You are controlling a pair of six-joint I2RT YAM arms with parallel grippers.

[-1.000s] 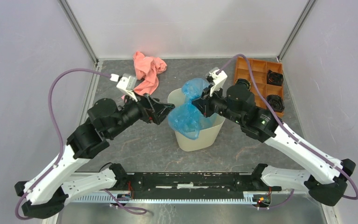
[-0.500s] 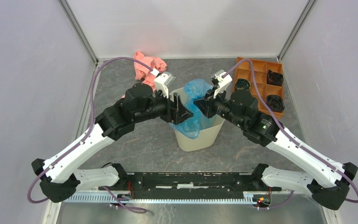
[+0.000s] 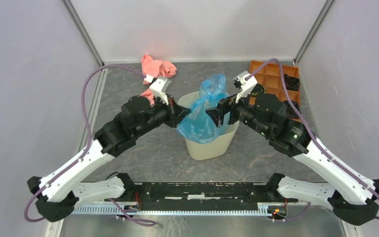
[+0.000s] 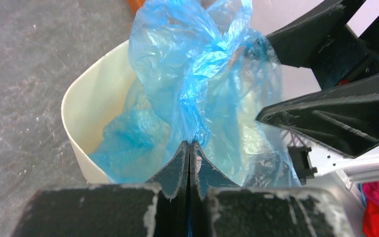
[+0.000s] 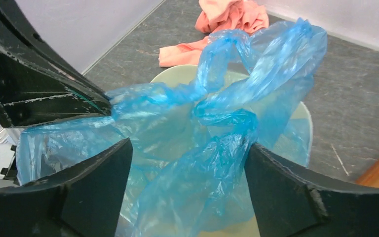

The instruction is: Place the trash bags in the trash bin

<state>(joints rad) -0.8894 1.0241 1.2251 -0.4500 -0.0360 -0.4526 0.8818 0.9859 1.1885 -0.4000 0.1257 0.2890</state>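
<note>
Grips blue bag [image 3: 200,123] in tightly closed left claw [image 4: 189,144], plastic bunched at the tips and hanging into the bin [image 3: 211,149] just ahead. Holds right claw [image 5: 187,148] spread wide, bag loose in the gap, clamping nothing.

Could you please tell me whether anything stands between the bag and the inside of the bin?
Nothing visible does. The bag hangs partly inside the bin, with its top above the rim. The left gripper is shut on it over the opening. The right gripper is open, its fingers either side of the bag.
</note>
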